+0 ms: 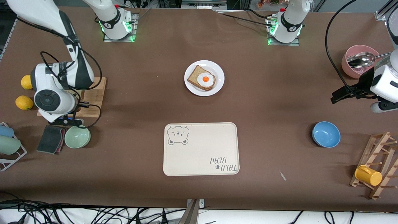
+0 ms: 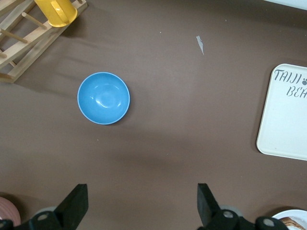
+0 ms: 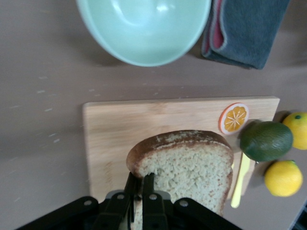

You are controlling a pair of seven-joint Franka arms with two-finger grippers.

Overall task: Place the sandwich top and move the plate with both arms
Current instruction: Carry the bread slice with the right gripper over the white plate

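While right hand (image 3: pixel 139 184) pinches sandwich top (image 3: pixel 187 165) | left hand (image 2: pixel 141 201) spread wide

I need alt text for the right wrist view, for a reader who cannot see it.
The right gripper is shut on the edge of a slice of bread over a wooden cutting board. Beside the board are a pale green bowl, a grey cloth, a green lime and two yellow lemons.

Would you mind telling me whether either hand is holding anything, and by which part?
The right hand pinches the bread slice at its crust edge, over the cutting board. The left hand is open and holds nothing.
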